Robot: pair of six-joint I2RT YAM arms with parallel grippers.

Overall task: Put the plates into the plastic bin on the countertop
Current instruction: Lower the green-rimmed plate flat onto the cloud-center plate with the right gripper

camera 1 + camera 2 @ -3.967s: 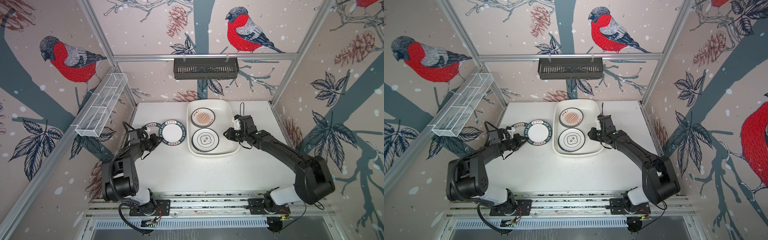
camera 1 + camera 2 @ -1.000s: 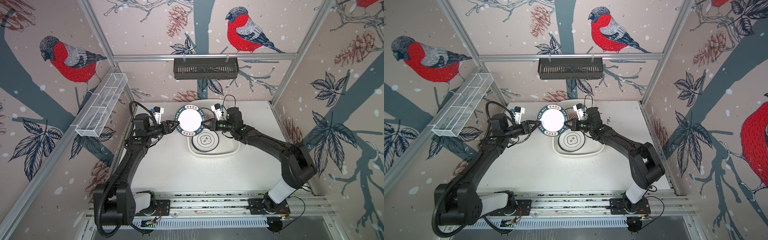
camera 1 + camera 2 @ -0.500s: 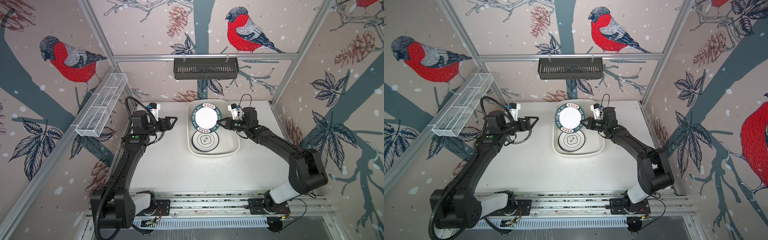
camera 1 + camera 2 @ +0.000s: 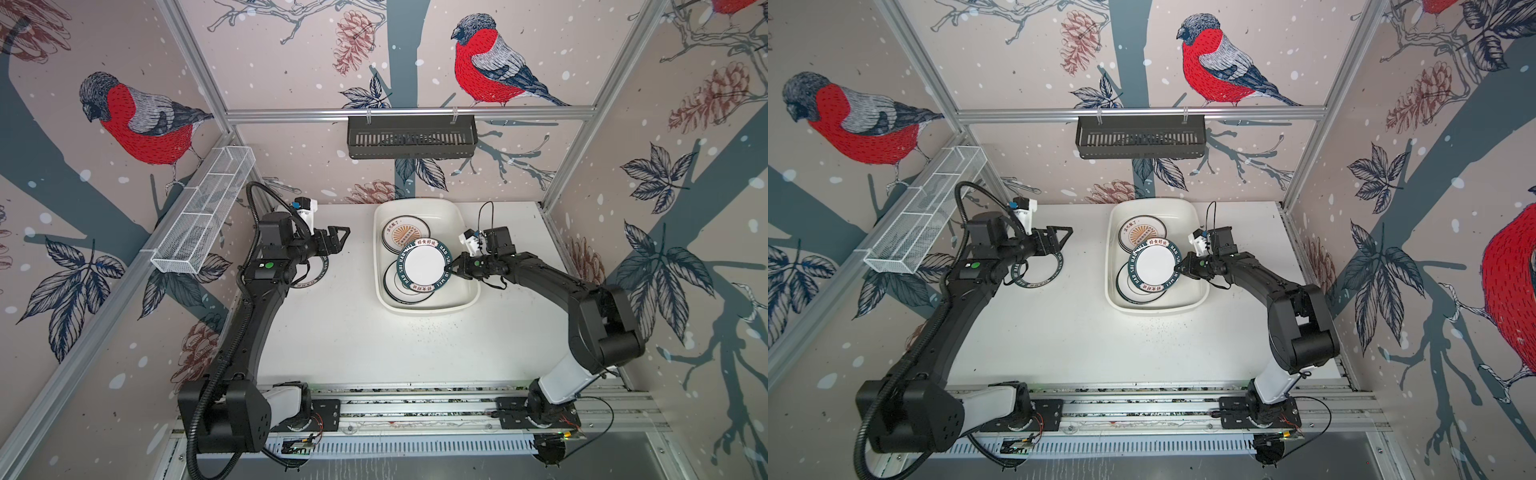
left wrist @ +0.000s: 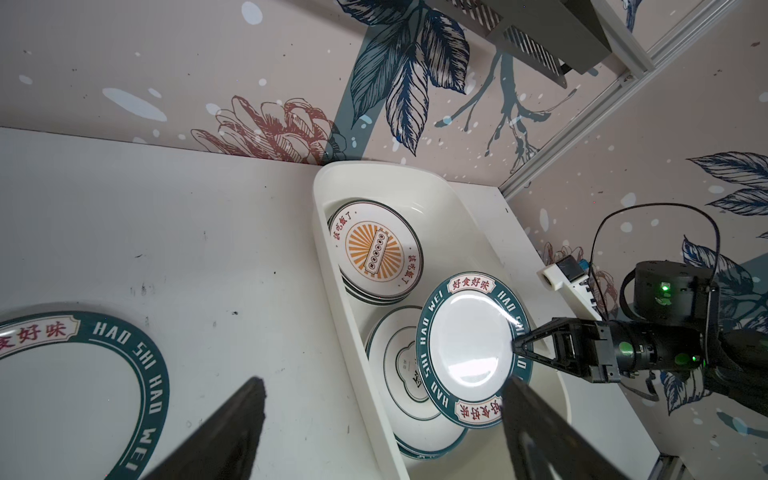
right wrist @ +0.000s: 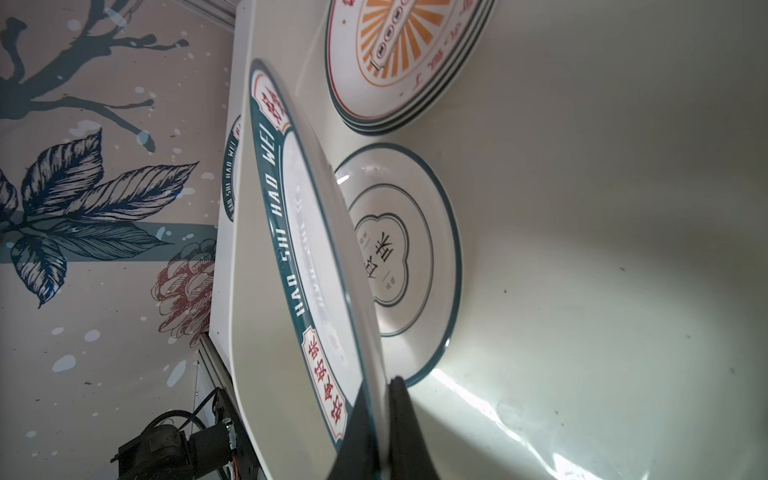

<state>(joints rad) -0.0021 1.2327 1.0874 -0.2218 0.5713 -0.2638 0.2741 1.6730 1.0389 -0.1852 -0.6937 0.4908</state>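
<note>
My right gripper is shut on the rim of a plate with a dark lettered rim, holding it tilted over the near half of the plastic bin. Under it lies a green-ringed plate with a flower outline. A stack of orange sunburst plates sits in the bin's far half. Another lettered-rim plate lies on the countertop, partly hidden below my left arm. Above it my left gripper stands open and holds nothing.
A black slotted basket hangs on the back rail. A white wire-mesh tray is fixed along the left frame. Aluminium rails edge the front of the countertop.
The left gripper let go of the lettered plate, opened and drew back to the left. The right gripper carried the plate right and down over the bin.
</note>
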